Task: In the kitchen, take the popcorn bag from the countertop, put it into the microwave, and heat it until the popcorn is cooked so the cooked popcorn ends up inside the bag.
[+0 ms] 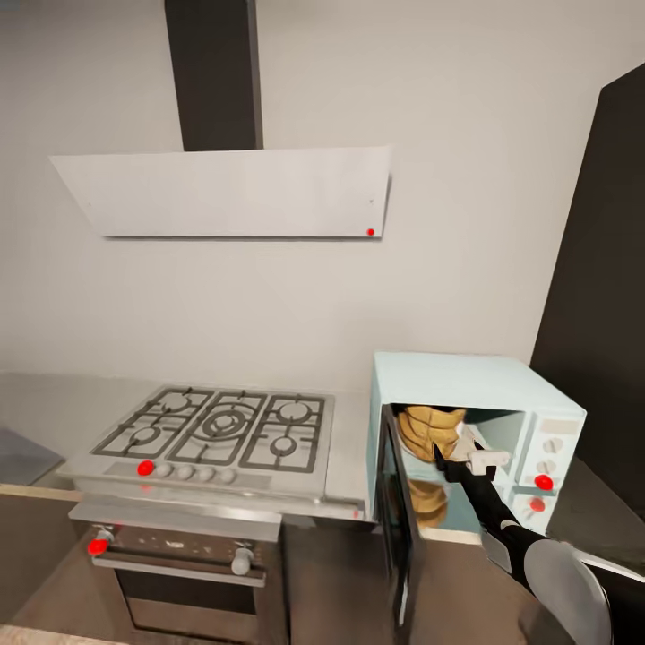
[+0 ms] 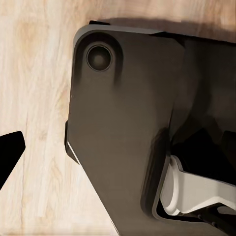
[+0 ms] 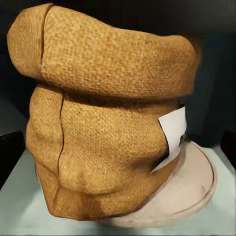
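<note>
The pale mint-blue microwave [image 1: 466, 372] stands on the grey countertop [image 1: 54, 403] with its dark glass door [image 1: 399, 528] swung open towards me. Inside it the tan-orange popcorn bag [image 1: 430, 428] stands upright; the right wrist view shows the bag [image 3: 108, 128] resting on the pale turntable plate [image 3: 194, 189]. My right gripper [image 1: 459, 455] reaches into the cavity just in front of the bag, open, with a dark fingertip [image 3: 11, 152] apart from the sack's side. The popcorn is hidden inside the bag. My left gripper's fingertip [image 2: 10, 155] hangs over the wooden floor [image 2: 34, 73].
A gas hob [image 1: 219, 430] with a built-in oven [image 1: 179, 564] below sits left of the microwave, under a white hood [image 1: 224, 193]. A tall dark cabinet [image 1: 600, 269] rises at the right. My dark base [image 2: 123, 123] is beside the left gripper.
</note>
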You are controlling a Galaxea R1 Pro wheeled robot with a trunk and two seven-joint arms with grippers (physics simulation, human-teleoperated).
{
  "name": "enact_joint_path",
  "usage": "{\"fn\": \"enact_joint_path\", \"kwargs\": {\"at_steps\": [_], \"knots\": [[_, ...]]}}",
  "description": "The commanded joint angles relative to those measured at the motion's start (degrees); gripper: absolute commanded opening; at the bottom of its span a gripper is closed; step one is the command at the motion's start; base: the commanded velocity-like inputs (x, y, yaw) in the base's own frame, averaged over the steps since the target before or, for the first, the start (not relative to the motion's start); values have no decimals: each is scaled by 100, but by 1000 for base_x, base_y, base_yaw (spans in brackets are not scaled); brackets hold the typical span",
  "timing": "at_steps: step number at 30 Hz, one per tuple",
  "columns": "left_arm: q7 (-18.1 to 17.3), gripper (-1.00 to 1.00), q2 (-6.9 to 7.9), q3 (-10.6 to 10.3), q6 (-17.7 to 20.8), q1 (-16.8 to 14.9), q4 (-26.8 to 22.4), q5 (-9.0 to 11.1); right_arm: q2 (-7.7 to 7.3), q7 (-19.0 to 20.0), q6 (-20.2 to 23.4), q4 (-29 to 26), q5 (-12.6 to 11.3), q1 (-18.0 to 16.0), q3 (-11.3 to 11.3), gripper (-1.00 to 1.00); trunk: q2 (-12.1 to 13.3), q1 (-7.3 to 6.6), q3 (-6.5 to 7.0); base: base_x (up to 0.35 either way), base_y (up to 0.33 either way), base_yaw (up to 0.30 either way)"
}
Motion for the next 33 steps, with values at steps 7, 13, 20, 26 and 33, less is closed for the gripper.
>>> {"fn": "enact_joint_path", "kwargs": {"at_steps": [7,13,20,26,33], "knots": [[4,100,-2,36,3,0,-2,5,-5,33,-23,21,19,-6,-50,100,-4,-1,-2,-320,-50,0],[4,100,-2,41,3,0,-2,5,-5,33,-23,21,19,-6,-50,100,-4,-1,-2,-336,-2,0],[4,100,-2,44,23,0,-2,5,-5,33,-23,21,19,-6,-50,100,-4,-1,-2,-338,0,0],[4,100,-2,44,41,0,-2,5,-5,33,-23,21,19,-6,-50,100,-4,-1,-2,-338,0,0],[2,100,4,44,17,0,-2,5,-5,39,194,22,19,43,-50,100,-4,-1,-2,-272,0,0]]}}
